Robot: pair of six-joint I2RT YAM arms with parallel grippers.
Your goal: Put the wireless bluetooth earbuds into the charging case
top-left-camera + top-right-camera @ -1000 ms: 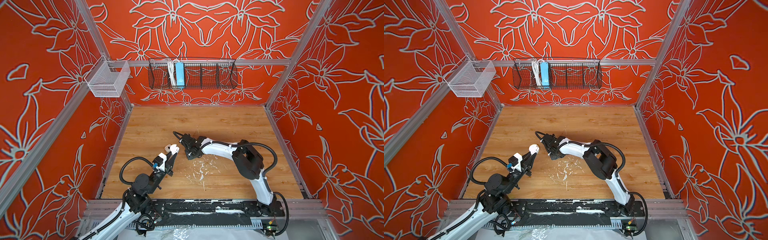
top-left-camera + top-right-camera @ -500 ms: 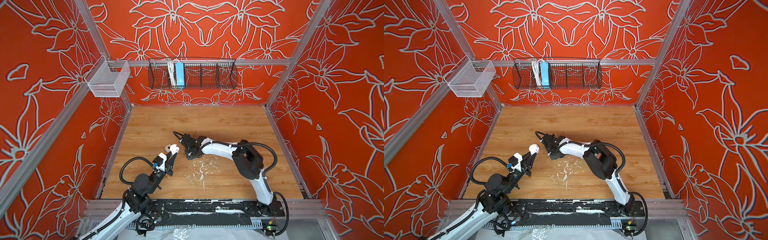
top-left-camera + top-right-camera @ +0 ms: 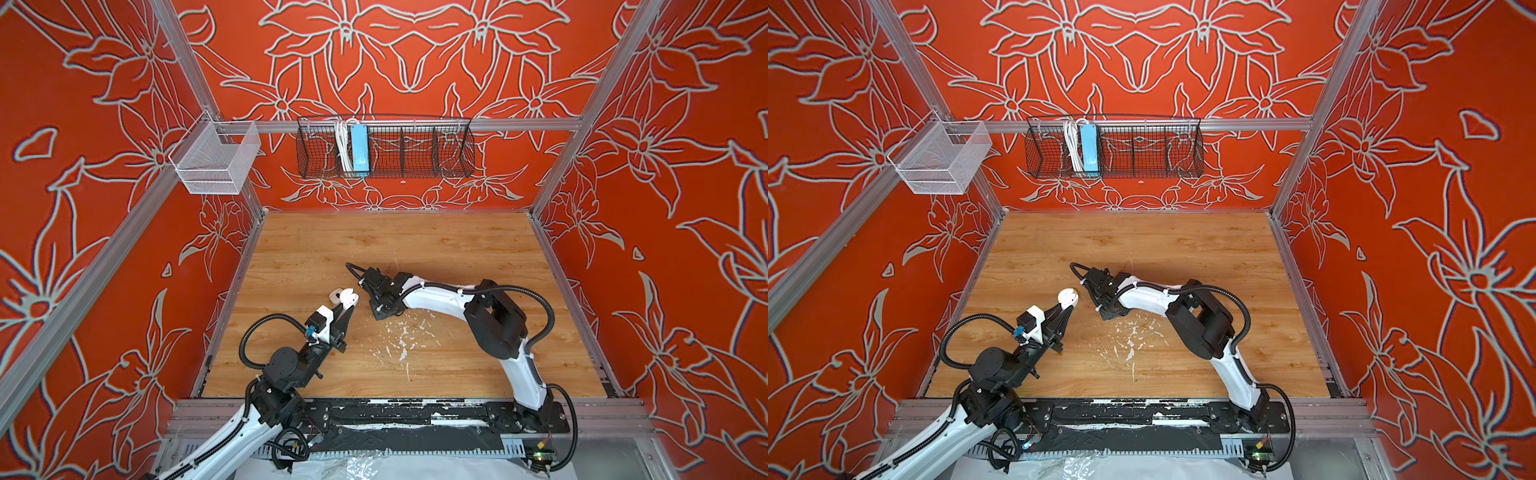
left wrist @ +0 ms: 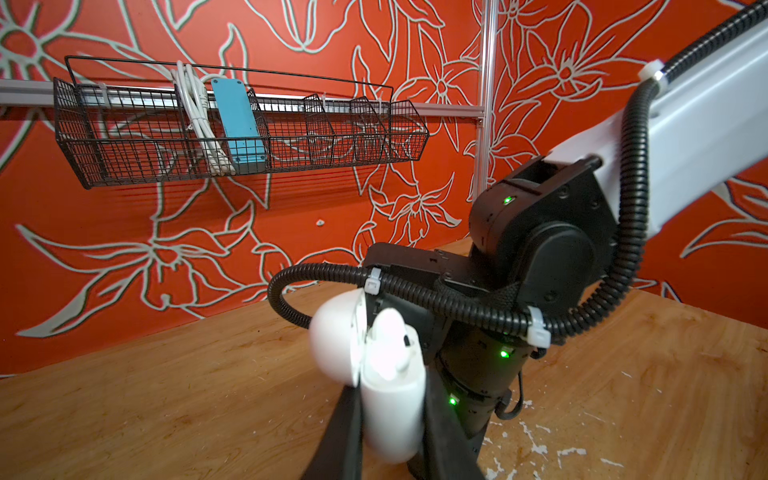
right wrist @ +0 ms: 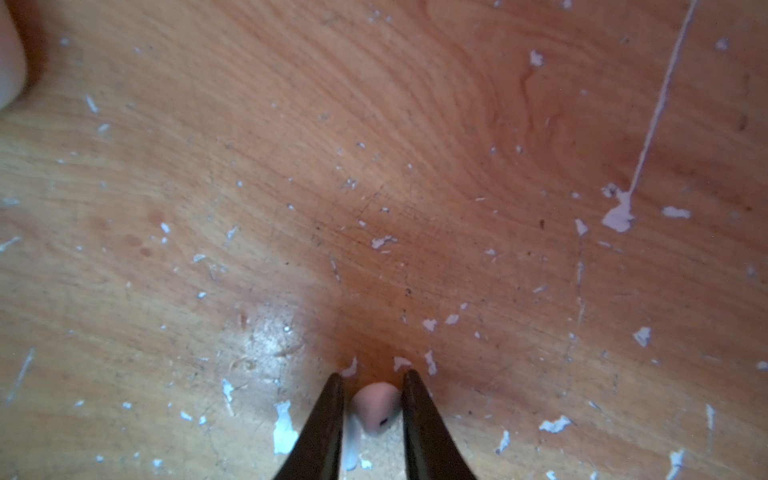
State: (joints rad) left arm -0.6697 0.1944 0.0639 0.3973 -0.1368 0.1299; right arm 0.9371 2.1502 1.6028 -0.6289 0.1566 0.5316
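Note:
My left gripper [image 4: 390,415] is shut on the white charging case [image 4: 392,411] and holds it above the table, lid [image 4: 336,336] swung open. One glossy white earbud [image 4: 388,345] sits in the case. In both top views the case [image 3: 345,298] [image 3: 1068,297] shows at the left gripper's [image 3: 347,309] [image 3: 1065,309] tip. My right gripper [image 5: 372,380] points down at the table just right of the case. A second small earbud [image 5: 376,403] is pinched between its two dark fingers. In both top views the right wrist [image 3: 380,299] [image 3: 1106,301] hides that earbud.
White paint flecks [image 3: 401,340] are scattered over the wooden table [image 3: 415,249] near the right gripper. A black wire basket [image 3: 384,147] with a blue power strip hangs on the back wall. A white mesh basket [image 3: 216,160] hangs at the left rail.

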